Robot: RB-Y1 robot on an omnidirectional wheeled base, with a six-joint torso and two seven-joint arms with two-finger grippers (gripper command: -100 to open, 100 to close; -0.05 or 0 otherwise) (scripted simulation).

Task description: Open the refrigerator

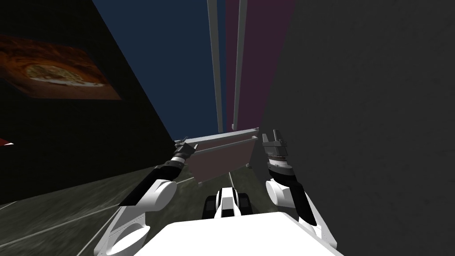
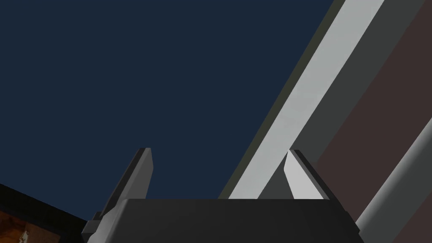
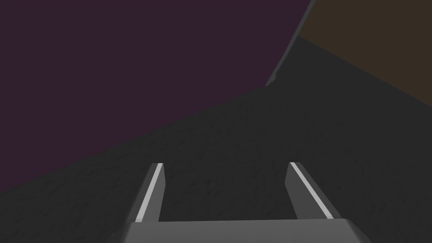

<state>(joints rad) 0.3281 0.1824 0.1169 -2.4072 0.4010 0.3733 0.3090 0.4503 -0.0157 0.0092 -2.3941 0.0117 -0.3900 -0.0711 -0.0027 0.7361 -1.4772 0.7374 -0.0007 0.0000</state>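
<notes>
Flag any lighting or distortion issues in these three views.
Head view: dim, wide-lens splay, the two grey handles converge. Left wrist view: navy door flat, shadeless; lower drawer's top edge brightly lit beside the open left claw. Right wrist view: dark, grainy grey surface behind the open right claw.

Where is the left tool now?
In the head view the left tool is on the robot's left, at the foot of the dark blue door; its wrist view shows it open, with the lower drawer's pale top edge close in front.

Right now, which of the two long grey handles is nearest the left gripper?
The handle on the blue door; the other handle sits on the purple door.
</notes>
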